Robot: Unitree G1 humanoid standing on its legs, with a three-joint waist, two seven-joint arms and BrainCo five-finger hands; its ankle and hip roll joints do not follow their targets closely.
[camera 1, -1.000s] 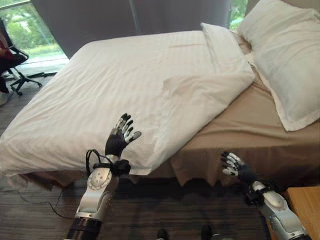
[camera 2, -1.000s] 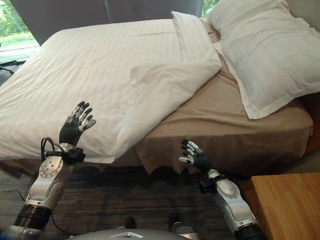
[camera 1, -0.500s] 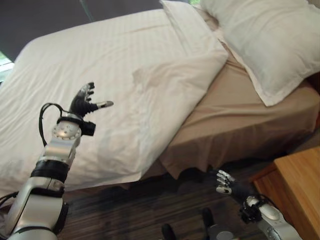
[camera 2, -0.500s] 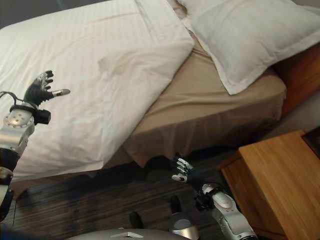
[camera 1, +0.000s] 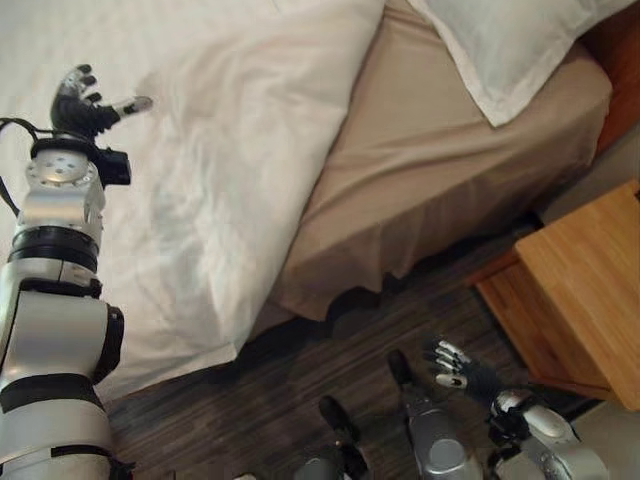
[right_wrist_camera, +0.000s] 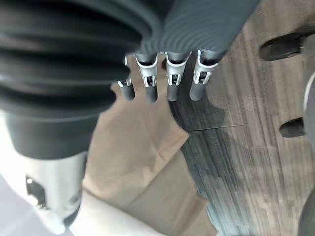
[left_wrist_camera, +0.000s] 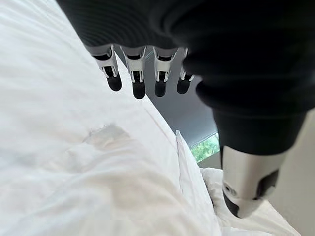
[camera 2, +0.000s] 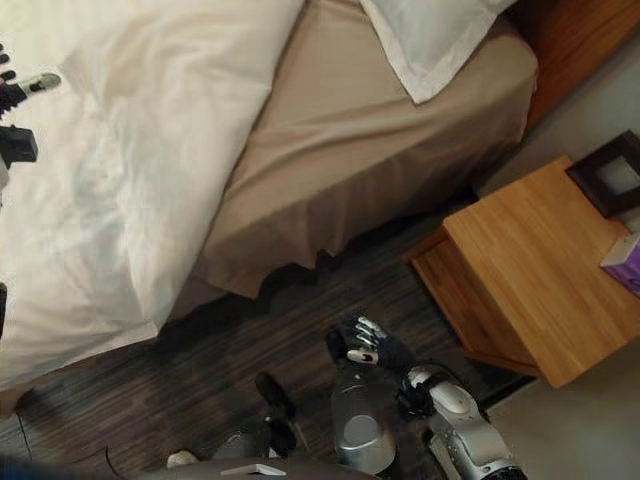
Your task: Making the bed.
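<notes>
Over one duvet (camera 1: 230,150), left robot hand (camera 1: 82,108) open, one pillow (camera 1: 510,45)

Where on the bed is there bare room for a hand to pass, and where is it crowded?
The tan sheet lies bare between the white duvet edge and the pillow. The nightstand top is mostly free, with a dark frame and a purple box at its far edge. The left hand is open over the duvet; the right hand hangs open above the floor.
</notes>
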